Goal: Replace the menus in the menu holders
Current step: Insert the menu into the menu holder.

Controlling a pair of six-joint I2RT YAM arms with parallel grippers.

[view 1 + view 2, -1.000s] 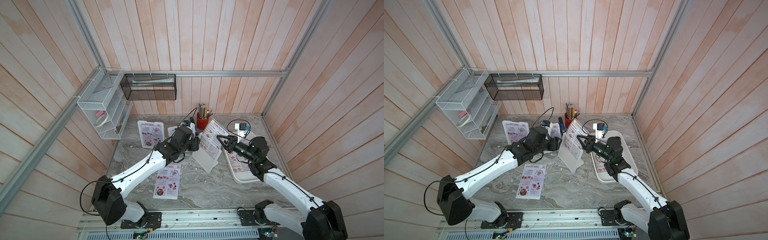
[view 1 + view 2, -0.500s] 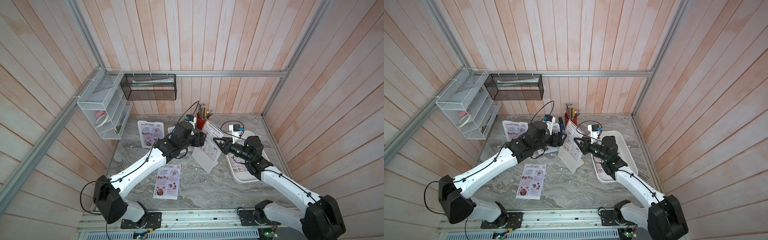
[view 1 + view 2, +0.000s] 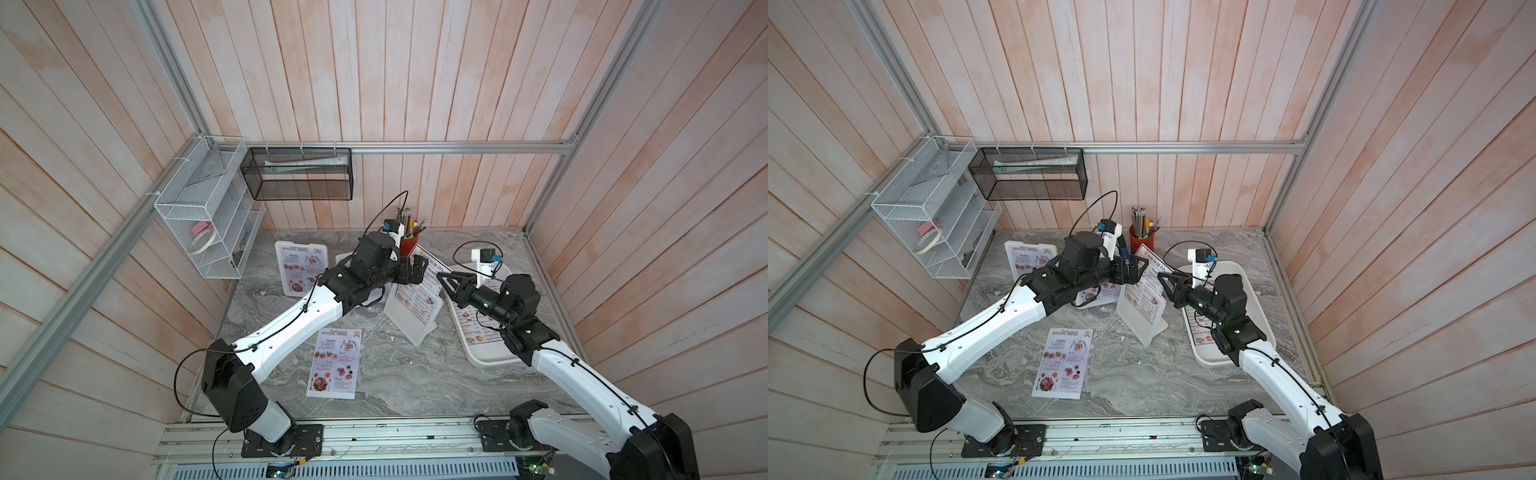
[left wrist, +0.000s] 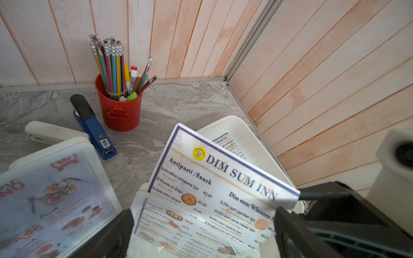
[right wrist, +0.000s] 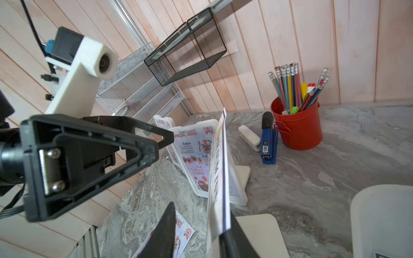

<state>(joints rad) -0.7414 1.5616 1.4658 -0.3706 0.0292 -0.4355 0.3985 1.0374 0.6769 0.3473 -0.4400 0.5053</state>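
Counter: the work zone is mid-back and the front strip is open. Tray sits on my right by the wall with spare Dim Sum sheets in it, a short reach for the right arm. Middle holder leans on its rear foot, slot up, between both arms so either can reach it. Dim Sum Inn sheet is partway in that slot, and the titled top part sticks out above the frame. My read: mid-insertion, not seated yet.

Left fingers: spread wide, straddling the sheet's width near the holder's top, gripping nothing. Right fingers: narrow gap, bracketing the sheet's upper corner edge-on. One finger is against the paper and there's daylight on the other side, so it looks like guiding, not a clamp.

Room: it's free above the sheet's top edge, so a downward push has a clear path. Sideways is tight. Neighbour holder with a Special Menu is just beside on my left, and the tray rim is near the foot. Pencil cup and blue stapler sit behind, apart. Loose Special Menu sheet lies flat up front, out of the way.
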